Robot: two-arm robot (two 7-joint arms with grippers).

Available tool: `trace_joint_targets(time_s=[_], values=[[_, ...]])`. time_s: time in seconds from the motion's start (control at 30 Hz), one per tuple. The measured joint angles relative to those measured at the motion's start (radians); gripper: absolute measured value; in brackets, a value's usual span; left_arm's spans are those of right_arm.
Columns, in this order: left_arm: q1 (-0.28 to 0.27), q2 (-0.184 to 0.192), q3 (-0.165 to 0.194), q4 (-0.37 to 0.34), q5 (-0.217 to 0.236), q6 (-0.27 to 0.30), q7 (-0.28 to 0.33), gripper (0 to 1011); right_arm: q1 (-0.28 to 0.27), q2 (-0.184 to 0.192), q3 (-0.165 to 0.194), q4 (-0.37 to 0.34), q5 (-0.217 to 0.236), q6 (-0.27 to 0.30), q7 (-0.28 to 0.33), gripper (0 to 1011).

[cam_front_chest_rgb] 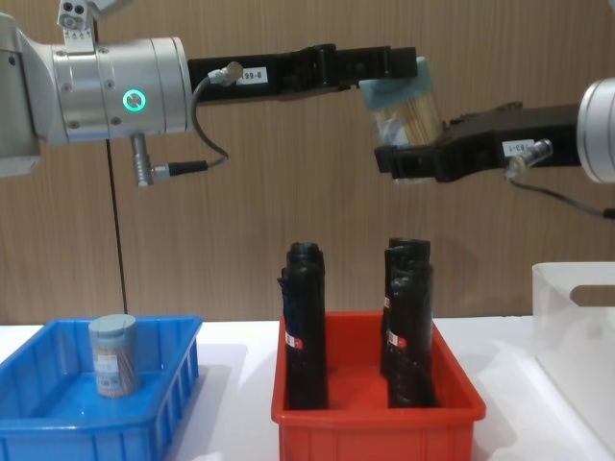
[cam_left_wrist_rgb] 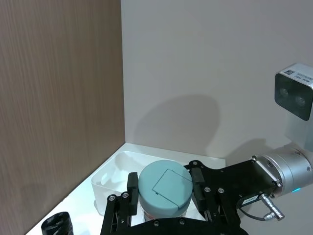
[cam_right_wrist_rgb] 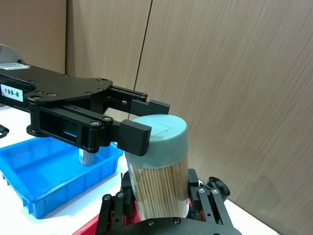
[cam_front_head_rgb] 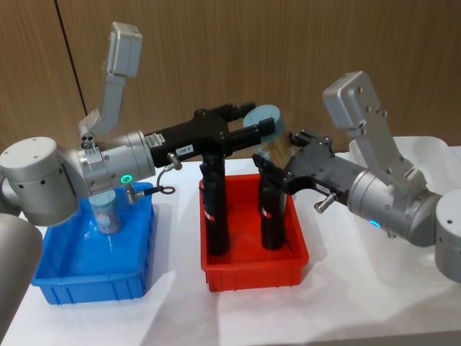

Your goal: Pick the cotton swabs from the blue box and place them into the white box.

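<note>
One jar of cotton swabs with a pale blue lid hangs tilted in mid-air above the red bin. My left gripper is shut on its lid, with the pads pressed against the lid's sides. From the opposite side my right gripper is shut around the jar's lower body. A second jar of cotton swabs stands upright in the blue box at the left. The white box sits at the right behind my right arm.
A red bin stands in the middle of the table with tall black rolls upright inside it, directly under both grippers. A wood-panel wall runs along the back.
</note>
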Motion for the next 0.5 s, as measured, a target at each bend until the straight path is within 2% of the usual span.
trace_joint_targets(time_s=[0.17, 0.33, 0.37, 0.5], values=[[0.0, 0.0, 0.0, 0.0, 0.0, 0.0, 0.0, 672, 0.001, -0.001, -0.002, 0.002, 0.0, -0.002, -0.008, 637], [0.0, 0.0, 0.0, 0.0, 0.0, 0.0, 0.0, 829, 0.002, -0.001, -0.003, 0.002, 0.001, -0.003, -0.014, 636], [0.0, 0.0, 0.0, 0.0, 0.0, 0.0, 0.0, 829, 0.002, -0.001, -0.003, 0.002, 0.001, -0.003, -0.014, 636], [0.0, 0.0, 0.0, 0.0, 0.0, 0.0, 0.0, 945, 0.001, 0.0, -0.004, 0.001, 0.002, -0.005, -0.017, 637]])
